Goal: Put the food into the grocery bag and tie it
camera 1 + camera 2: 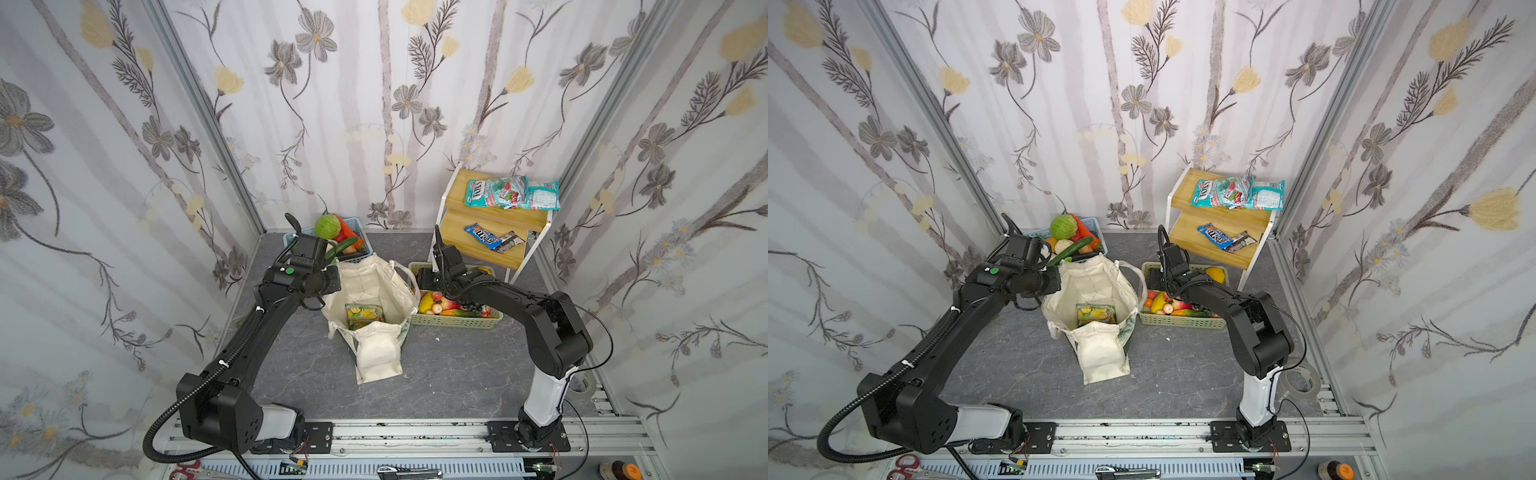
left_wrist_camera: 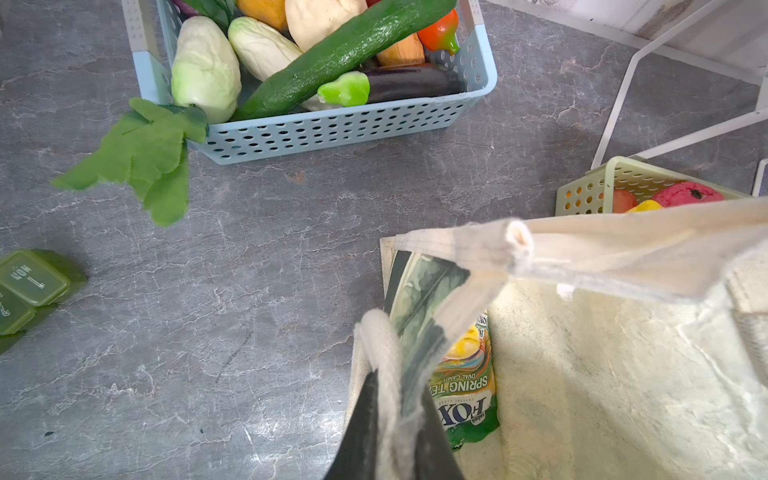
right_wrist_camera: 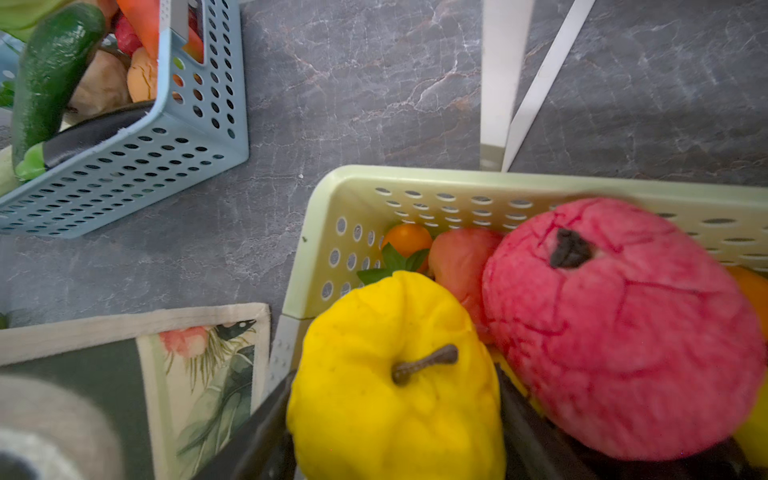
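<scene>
The bag (image 1: pixel 374 282) is standing open mid-floor in both top views, with the packet (image 1: pixel 364 316) lying inside. At its 10 o'clock rim the left gripper (image 2: pixel 395 399) is clamping the handle (image 2: pixel 384 345). At 3 o'clock, in the green basket (image 3: pixel 332 199), the right gripper (image 3: pixel 392 374) is straddling the yellow fruit (image 3: pixel 374 316); whether it is squeezing cannot be told. A blue basket (image 1: pixel 352 258) is sitting at 11 o'clock.

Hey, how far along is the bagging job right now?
Done: the snack packet lies in the bag. In hand: the left gripper, shut on a handle, holds the bag open; the right gripper straddles the yellow fruit in the green basket, grip unclear. Left: bagging that fruit and the rest, then tying the loose handles.
</scene>
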{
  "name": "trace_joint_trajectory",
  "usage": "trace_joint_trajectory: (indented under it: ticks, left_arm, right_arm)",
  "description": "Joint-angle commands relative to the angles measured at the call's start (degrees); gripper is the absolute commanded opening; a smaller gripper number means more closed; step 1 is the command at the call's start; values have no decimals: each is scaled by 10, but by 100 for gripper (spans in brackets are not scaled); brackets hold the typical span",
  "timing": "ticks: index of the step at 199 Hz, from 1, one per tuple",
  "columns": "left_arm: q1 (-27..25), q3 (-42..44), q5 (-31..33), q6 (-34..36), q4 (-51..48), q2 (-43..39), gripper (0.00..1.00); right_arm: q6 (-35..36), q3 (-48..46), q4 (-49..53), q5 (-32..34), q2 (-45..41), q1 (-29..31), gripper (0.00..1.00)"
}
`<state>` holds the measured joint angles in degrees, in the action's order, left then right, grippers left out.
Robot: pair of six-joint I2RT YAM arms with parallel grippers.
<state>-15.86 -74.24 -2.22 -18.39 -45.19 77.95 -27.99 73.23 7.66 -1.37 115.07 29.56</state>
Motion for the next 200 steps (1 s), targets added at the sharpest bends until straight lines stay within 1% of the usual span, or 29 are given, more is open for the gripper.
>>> trace_joint_trajectory:
  ticks: [1, 56, 85, 200]
  left_arm:
    - [0, 2, -2, 0, 3, 2, 4]
    - [0, 9, -6, -2, 9, 3, 4]
    - [0, 11, -8, -2, 11, 4, 4]
    - [0, 16, -13, -8, 18, 2, 4]
  right_arm:
    - [-1, -4, -15, 0, -18, 1, 66]
    - [0, -13, -12, -4, -47, 0, 66]
    - [0, -16, -13, -19, -61, 0, 66]
    - [0, -26, -10, -36, -145, 1, 66]
